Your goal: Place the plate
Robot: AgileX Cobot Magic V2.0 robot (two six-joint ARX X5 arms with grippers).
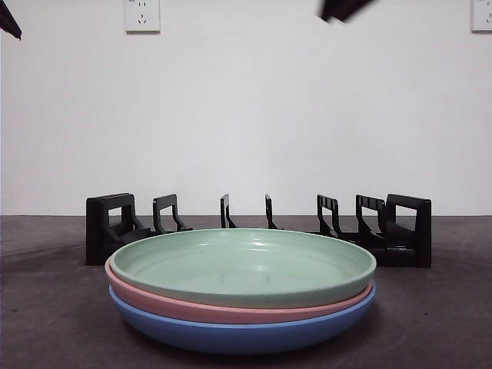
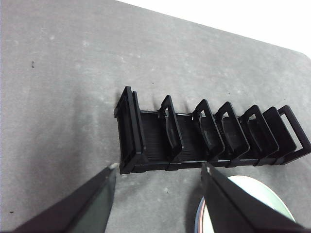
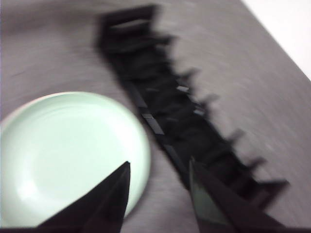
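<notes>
A stack of three plates sits near the front of the table: a green plate (image 1: 242, 265) on top, a pink plate (image 1: 231, 309) under it, a blue plate (image 1: 238, 332) at the bottom. Behind it stands a black slotted plate rack (image 1: 257, 225), empty. My right gripper (image 3: 158, 167) is open and empty, high above the green plate's (image 3: 68, 150) edge and the rack (image 3: 170, 107); the picture is blurred. My left gripper (image 2: 158, 167) is open and empty, high above the rack's (image 2: 209, 133) end, with a bit of the green plate (image 2: 260, 194) showing. Only black tips (image 1: 346, 8) show at the top of the front view.
The table (image 1: 46, 307) is dark grey, with a white wall behind it. Two wall sockets (image 1: 142, 14) sit high on the wall. Bare table lies to both sides of the plates and the rack.
</notes>
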